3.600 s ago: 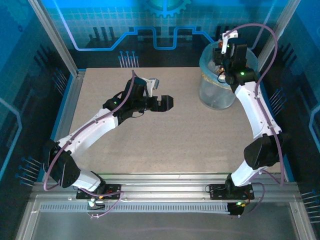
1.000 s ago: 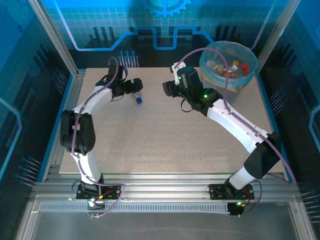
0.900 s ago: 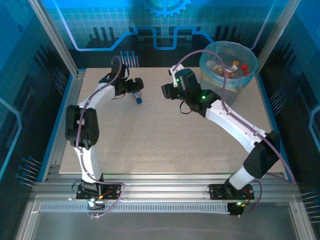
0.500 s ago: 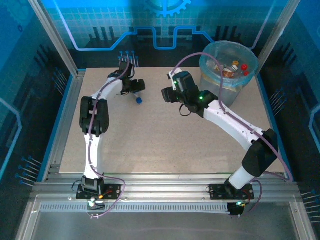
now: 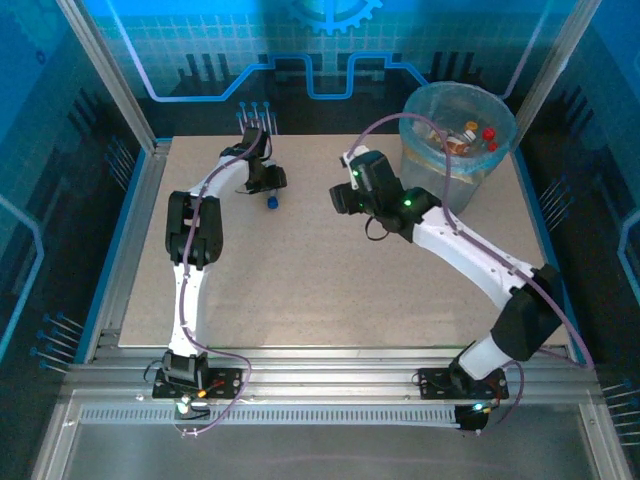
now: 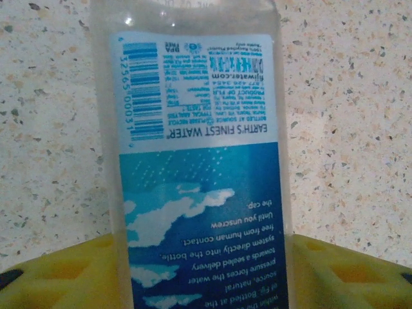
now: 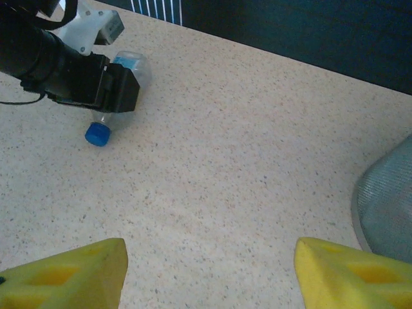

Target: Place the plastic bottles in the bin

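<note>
Evidently the pick-up step: grasp made, lift not yet begun
Lying on its side far-left on the speckled table [image 5: 330, 290], the clear plastic water bottle [image 6: 199, 161] with blue label and cap sits clamped in the left gripper [image 7: 106, 90]; the right gripper [image 7: 209, 270] hangs mid-table, jaws apart. Next: carry it across to the tall translucent grey bin [image 5: 425, 175]

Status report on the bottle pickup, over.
Left gripper shut on blue-label bottle, lying on table. Right gripper open, empty, between bottle and bin.
</note>
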